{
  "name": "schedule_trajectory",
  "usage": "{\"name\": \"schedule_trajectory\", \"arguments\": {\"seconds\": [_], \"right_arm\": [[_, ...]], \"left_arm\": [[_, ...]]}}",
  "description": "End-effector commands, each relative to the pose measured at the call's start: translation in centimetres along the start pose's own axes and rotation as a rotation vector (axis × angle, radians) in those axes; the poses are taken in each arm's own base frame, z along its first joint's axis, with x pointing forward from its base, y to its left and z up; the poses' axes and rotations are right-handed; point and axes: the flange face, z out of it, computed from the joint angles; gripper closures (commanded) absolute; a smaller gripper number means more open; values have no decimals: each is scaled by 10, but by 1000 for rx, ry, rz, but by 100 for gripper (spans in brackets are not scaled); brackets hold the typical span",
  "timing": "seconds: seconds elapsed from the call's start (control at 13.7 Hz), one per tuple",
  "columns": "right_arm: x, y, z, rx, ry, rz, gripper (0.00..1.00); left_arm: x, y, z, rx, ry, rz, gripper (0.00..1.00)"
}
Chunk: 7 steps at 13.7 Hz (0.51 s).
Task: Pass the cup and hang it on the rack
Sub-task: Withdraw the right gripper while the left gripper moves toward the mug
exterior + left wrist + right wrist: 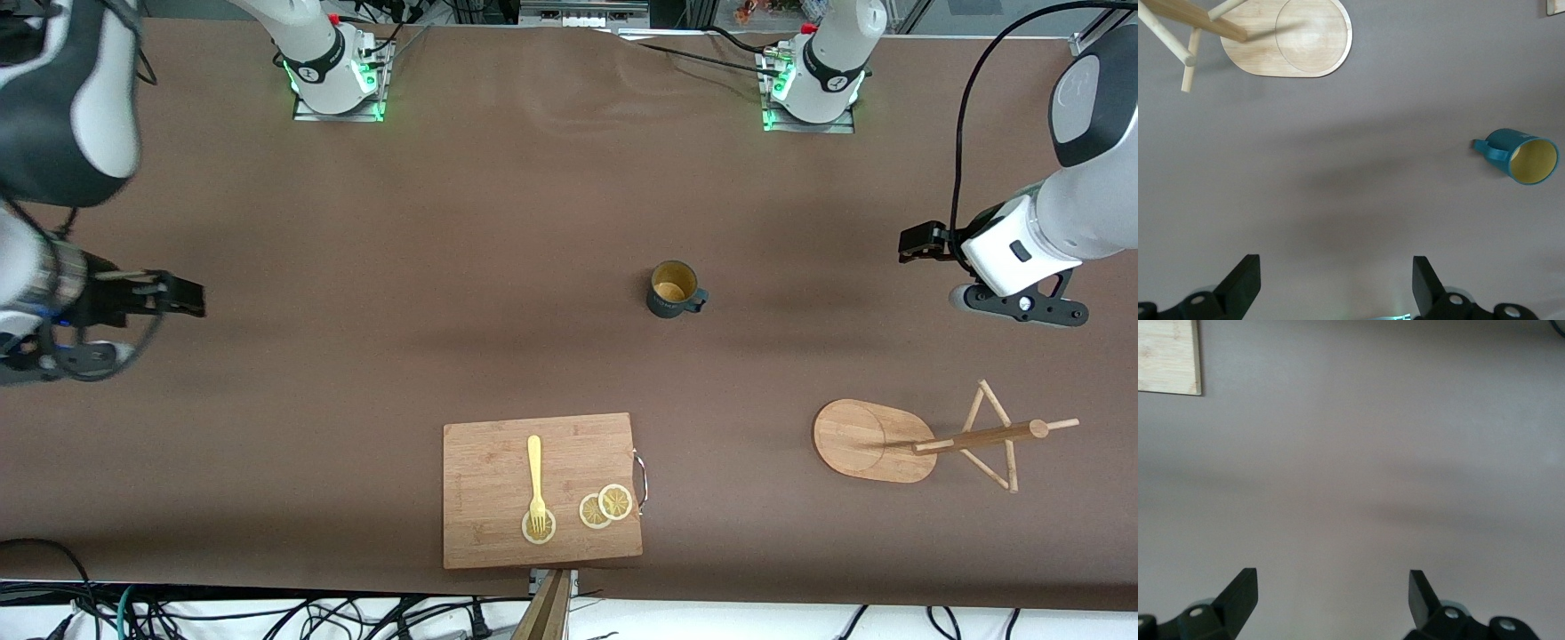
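Cup upright on table, rack nearby; left gripper and right gripper spread wide, holding nothing.

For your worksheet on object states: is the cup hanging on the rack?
No, the cup stands upright on the table, apart from the rack.

A robotics lab: two white arm bases bolted to a brown-covered bench, loose black cables along its near edge.
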Motion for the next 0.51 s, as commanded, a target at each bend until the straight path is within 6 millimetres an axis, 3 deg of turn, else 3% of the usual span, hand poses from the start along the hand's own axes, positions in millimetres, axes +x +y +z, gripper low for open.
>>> {"name": "schedule_trajectory", "arguments": {"seconds": [0.0,0.15,0.22,0.29,0.36,0.44], "right_arm": [[-48,14,-11,84,-10,-15,0],[-66,15,-21,100,6,-8,0],[-72,26,-26,102,18,4,0],[-81,39,-30,104,23,18,0],[-100,58,-51,105,67,62,0],[-115,82,-52,121,85,114,0]], "left_arm": [[-4,-7,-9,-35,9,135,0],[-4,-7,-6,-77,22,214,0],[-7,-11,-7,-89,25,253,0],[-9,-12,-11,-90,38,330,0],[-8,-13,-11,-110,56,419,0],[-7,-19,-6,-167,73,479,0]]}}
